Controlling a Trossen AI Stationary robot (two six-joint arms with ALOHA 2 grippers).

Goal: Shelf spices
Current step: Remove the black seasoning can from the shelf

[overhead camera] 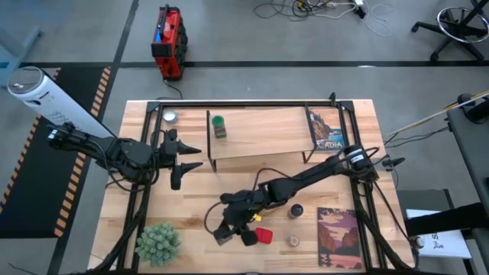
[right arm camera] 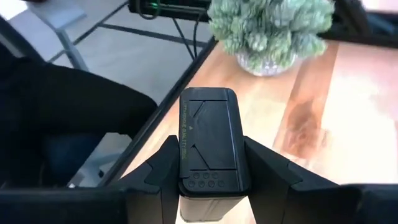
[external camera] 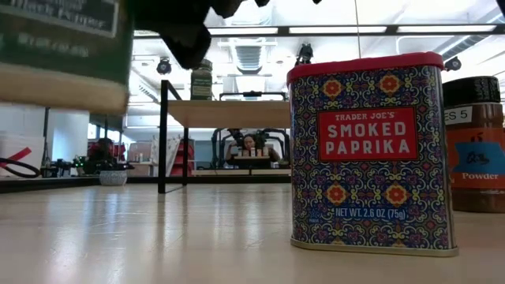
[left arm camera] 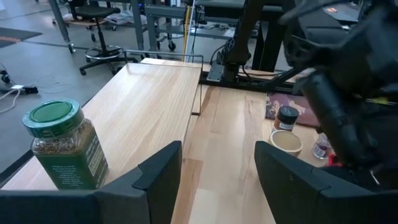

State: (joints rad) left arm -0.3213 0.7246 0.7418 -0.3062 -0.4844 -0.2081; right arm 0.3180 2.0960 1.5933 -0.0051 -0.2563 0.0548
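The job looks barely begun. One spice, the green-lidded jar (overhead camera: 219,127), stands on the shelf (overhead camera: 260,136) toward its left end, and it shows as the only container up there; a book (overhead camera: 325,129) leans at the shelf's right end. Everything else is yet to go up.

Going from left to right across the surface (overhead camera: 191,202): the left end effector (overhead camera: 192,159) hangs just off the shelf's left edge, fingers apart and empty, pointing toward the green-lidded jar. A plant ball (overhead camera: 159,243) sits at the near left corner. Next, the right end effector (overhead camera: 229,228) is clamped on the dark tin (right arm camera: 208,142), fingers pressed to its two sides; in the low view the tin hangs clear of the surface, so I judge it lifted and due for the shelf. Just beside it stands the red tin (overhead camera: 263,235), then a dark-lidded jar (overhead camera: 296,210) and a small pale jar (overhead camera: 293,241), with a second book (overhead camera: 339,237) lying flat at the right.

Count: one spice shelved, one in the grip, three waiting on the surface, so five spices plainly seen. A small round thing (overhead camera: 170,117) near the shelf's far left corner may be a sixth; I cannot tell. Two books, one plant ball, two arms.
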